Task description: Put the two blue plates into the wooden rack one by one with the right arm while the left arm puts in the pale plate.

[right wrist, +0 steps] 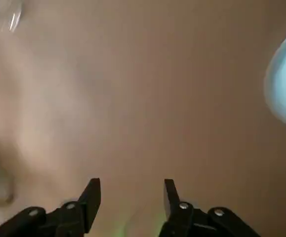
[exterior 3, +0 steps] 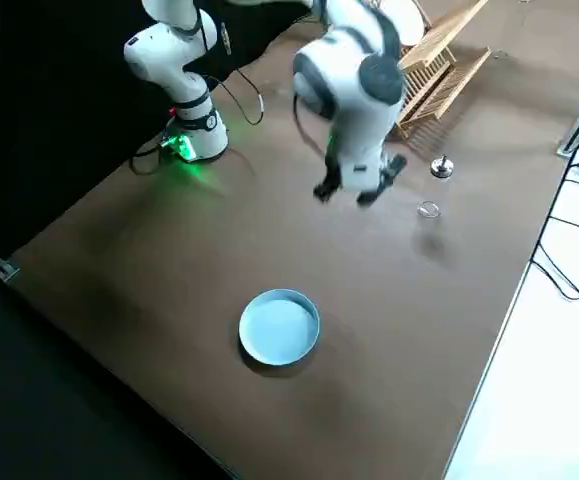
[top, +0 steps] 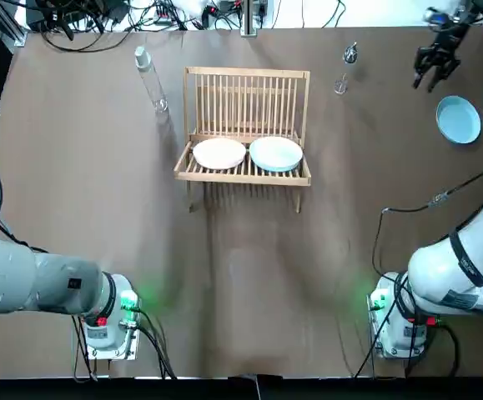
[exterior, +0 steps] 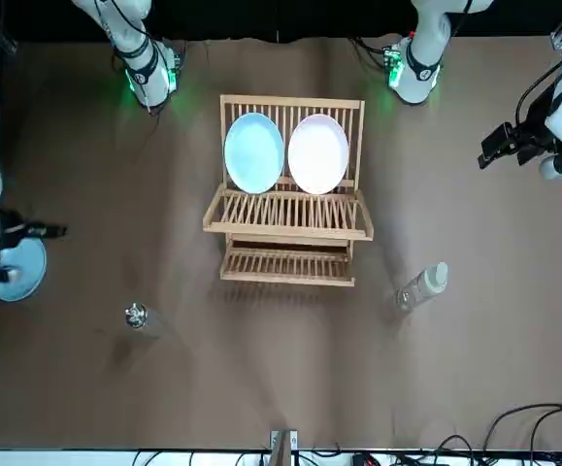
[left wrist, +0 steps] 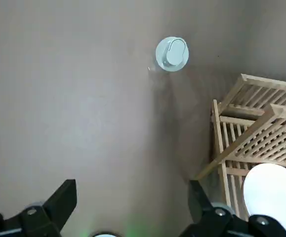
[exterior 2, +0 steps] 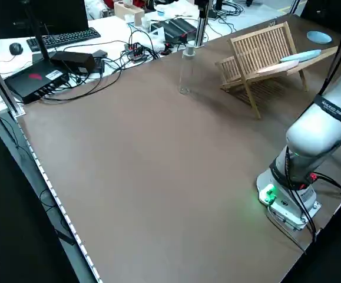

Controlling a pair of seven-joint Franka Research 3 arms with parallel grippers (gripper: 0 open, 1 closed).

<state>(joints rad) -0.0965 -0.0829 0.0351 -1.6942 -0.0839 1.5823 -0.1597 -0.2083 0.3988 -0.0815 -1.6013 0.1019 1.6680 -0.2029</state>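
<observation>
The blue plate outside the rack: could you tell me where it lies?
Top view: the blue plate lies flat on the table, far right of the wooden rack, with the right claw hovering just beyond it.

wooden rack [top: 245,104]: light slatted timber, standing upright near the middle of the table toward its far edge. it has a tall slatted back above a slatted ledge, with a lower slatted shelf beneath. pale plate [top: 219,153]: round, off-white, set on the ledge in my left half of the rack, tilted back against the slats. first blue plate [top: 275,153]: round, light blue, set on the same ledge just beside the pale plate, in my right half, tilted back alike. second blue plate [top: 459,119]: round, light blue, lying flat and face up on the table far to my right, well apart from the rack.
</observation>
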